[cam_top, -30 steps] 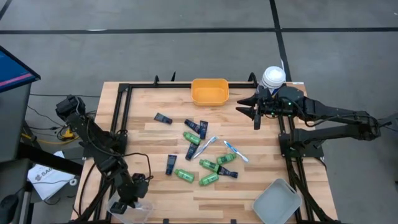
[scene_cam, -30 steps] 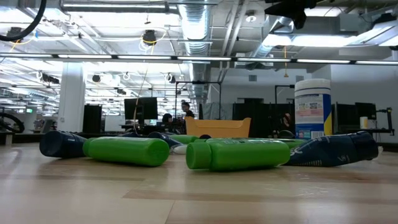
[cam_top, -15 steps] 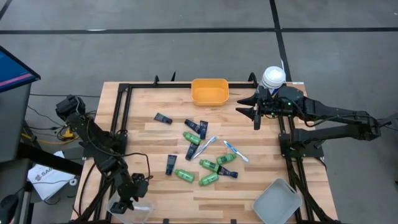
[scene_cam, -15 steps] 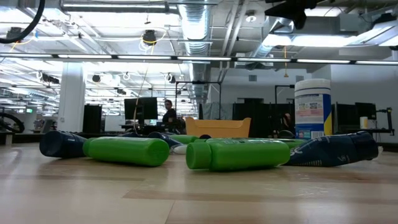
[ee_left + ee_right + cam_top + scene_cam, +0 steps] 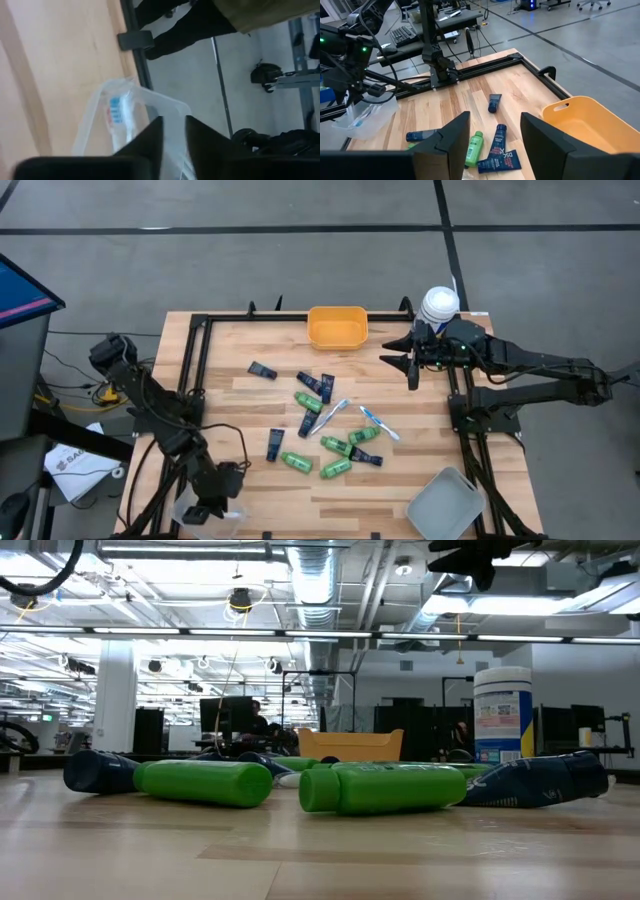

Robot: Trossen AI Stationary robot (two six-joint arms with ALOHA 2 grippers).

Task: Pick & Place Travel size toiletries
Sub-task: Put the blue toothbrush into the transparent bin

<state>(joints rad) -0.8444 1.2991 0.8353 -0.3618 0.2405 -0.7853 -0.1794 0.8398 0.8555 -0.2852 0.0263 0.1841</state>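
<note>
The toiletries lie scattered mid-table: green bottles (image 5: 308,402) (image 5: 205,783), navy tubes (image 5: 275,444) (image 5: 535,780) and two toothbrushes (image 5: 328,417) (image 5: 378,422), all flat on the wood. My left gripper (image 5: 212,500) (image 5: 174,121) hovers over a clear plastic container (image 5: 208,515) (image 5: 145,100) at the near left corner. Its fingers are a narrow gap apart. A white-and-blue toothbrush (image 5: 115,109) lies inside the container. My right gripper (image 5: 405,360) (image 5: 495,117) hangs partly open above the table's far right part and holds nothing.
An orange bin (image 5: 337,326) (image 5: 585,120) sits at the far edge. A white canister with a blue label (image 5: 438,305) (image 5: 502,715) stands at the far right corner. A grey tray (image 5: 445,505) rests at the near right corner. Black frame rails (image 5: 190,360) run along the sides.
My left arm has shifted slightly above the clear container. The toiletries have kept their places. A person in the room behind has walked toward the left.
</note>
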